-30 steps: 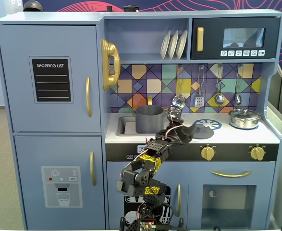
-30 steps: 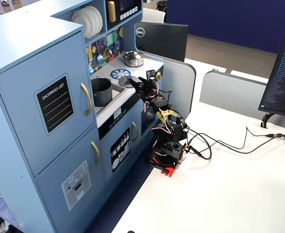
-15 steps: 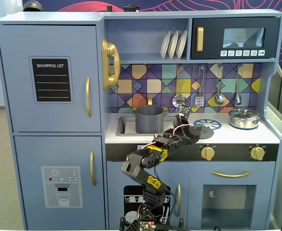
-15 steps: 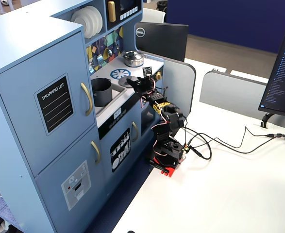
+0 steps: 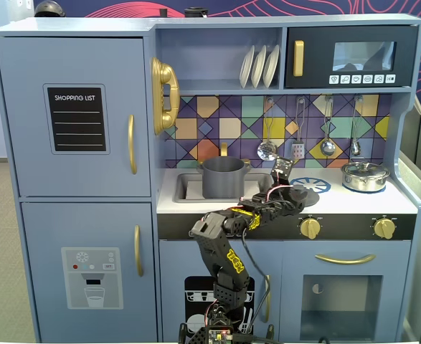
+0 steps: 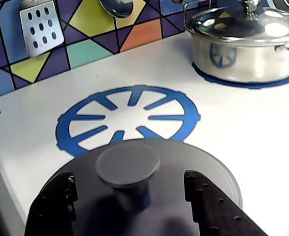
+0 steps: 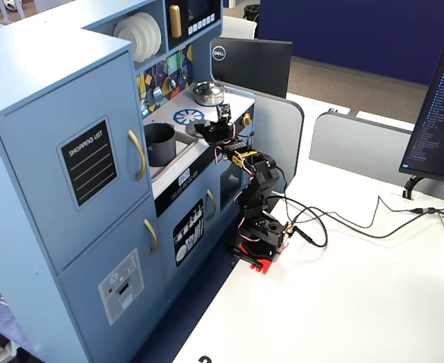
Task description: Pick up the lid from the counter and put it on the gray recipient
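Observation:
The lid (image 6: 210, 169) is a flat dark-gray disc with a round center knob (image 6: 127, 162). It lies on the white counter at the front edge of the blue burner ring, and also shows in a fixed view (image 5: 301, 195). My gripper (image 6: 129, 178) is open, with one finger (image 6: 53, 206) left and one (image 6: 208, 201) right of the knob, both clear of it. The gray recipient (image 5: 223, 178) stands in the sink to the left of the lid in a fixed view, and shows in the other fixed view (image 7: 159, 144) too. The gripper (image 5: 285, 179) hovers over the lid.
A shiny silver pot (image 6: 242, 46) with its own lid stands on the right burner, also seen in a fixed view (image 5: 365, 175). Utensils (image 5: 267, 149) hang on the tiled back wall. The blue burner ring (image 6: 129, 118) lies just behind the lid. The sink wall (image 5: 185, 188) is at the left.

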You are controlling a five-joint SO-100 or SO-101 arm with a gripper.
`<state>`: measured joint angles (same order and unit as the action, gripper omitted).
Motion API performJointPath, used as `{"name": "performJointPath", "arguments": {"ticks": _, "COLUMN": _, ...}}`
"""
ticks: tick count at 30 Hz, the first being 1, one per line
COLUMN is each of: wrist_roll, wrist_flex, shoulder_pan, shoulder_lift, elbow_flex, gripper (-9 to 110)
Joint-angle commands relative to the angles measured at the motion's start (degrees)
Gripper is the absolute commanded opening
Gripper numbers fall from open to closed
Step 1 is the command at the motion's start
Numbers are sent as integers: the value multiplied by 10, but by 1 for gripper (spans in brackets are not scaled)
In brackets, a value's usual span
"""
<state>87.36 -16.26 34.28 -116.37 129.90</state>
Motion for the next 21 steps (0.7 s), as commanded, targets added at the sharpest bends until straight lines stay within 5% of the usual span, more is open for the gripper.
{"name": "performJointPath", "arguments": {"ticks": 1, "wrist_roll": 11, "wrist_flex": -25, "shoulder_pan": -11, "shoulder_lift": 16, "elbow_flex": -62, "gripper": 19}}
{"name": "performJointPath", "arguments": {"ticks": 21, "wrist_roll": 22, "wrist_flex": -49, "shoulder_pan": -20, "shoulder_lift": 105, "elbow_flex": -116, "gripper": 15}}
